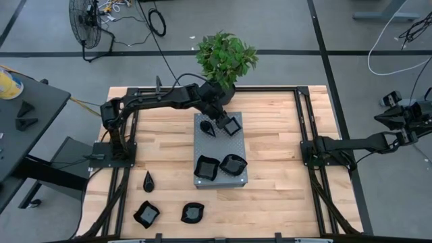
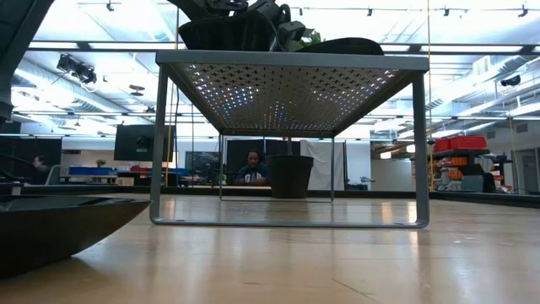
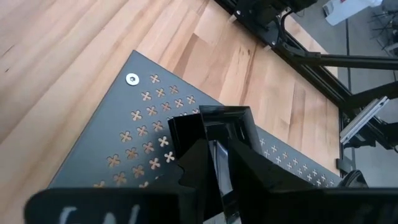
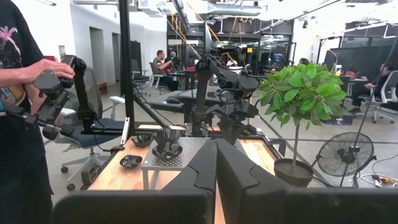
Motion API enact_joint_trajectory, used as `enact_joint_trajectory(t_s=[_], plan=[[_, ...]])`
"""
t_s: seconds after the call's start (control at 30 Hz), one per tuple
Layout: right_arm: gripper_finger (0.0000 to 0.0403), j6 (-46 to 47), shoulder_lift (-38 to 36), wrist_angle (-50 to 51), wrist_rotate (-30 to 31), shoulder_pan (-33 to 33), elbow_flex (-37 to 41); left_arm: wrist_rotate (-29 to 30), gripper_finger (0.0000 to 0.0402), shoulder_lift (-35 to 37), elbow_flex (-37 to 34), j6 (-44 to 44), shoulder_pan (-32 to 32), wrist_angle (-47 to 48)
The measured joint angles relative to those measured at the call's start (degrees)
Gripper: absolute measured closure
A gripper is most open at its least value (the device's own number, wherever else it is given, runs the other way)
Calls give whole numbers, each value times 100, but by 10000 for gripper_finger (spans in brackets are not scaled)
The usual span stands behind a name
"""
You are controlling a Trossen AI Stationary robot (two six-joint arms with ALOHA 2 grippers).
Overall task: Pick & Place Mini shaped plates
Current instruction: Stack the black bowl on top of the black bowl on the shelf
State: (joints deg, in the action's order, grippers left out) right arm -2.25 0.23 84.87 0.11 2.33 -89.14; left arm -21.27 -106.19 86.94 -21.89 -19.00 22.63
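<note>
The mini shaped plates are small glossy black dishes. A square plate [image 1: 233, 125] and a teardrop one [image 1: 210, 127] are at the far end of the raised grey perforated slab [image 1: 221, 147]. Two more [image 1: 206, 167] [image 1: 233, 164] lie at its near end. Three others [image 1: 148, 181] [image 1: 146, 213] [image 1: 192, 212] rest on the table at the near left. My left gripper [image 3: 219, 177] reaches over the slab's far end and is opening at the square plate [image 3: 217, 127]. My right gripper [image 4: 216, 168] is held level and shut out past the table's right edge, touching nothing. My left gripper has one upright wall of the square plate [image 3: 218, 155] loosely between its two parting fingers [image 3: 194, 165]. The fingers slant down from the table's far left side. The plate is over the slab's far right part; the fingers hide whether its base lies flat there.
A potted plant [image 1: 226, 57] stands just beyond the slab's far edge, close to my left arm. The slab stands on thin metal legs [image 2: 157, 143] above the wooden table. Black frame rails [image 1: 304, 115] run along both sides. A person [image 4: 18, 93] stands beyond the table.
</note>
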Motion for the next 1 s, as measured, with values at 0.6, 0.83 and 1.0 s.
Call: enact_joint_trajectory(t_s=[0.6,0.83,1.0], plan=[[387,1,0,3,0,0,2,38,316,194,-2,265,-111,313],[387,1,0,5,1,0,2,70,316,428,-2,364,-103,723],[387,1,0,5,1,0,0,53,316,821,-2,490,-96,1396]])
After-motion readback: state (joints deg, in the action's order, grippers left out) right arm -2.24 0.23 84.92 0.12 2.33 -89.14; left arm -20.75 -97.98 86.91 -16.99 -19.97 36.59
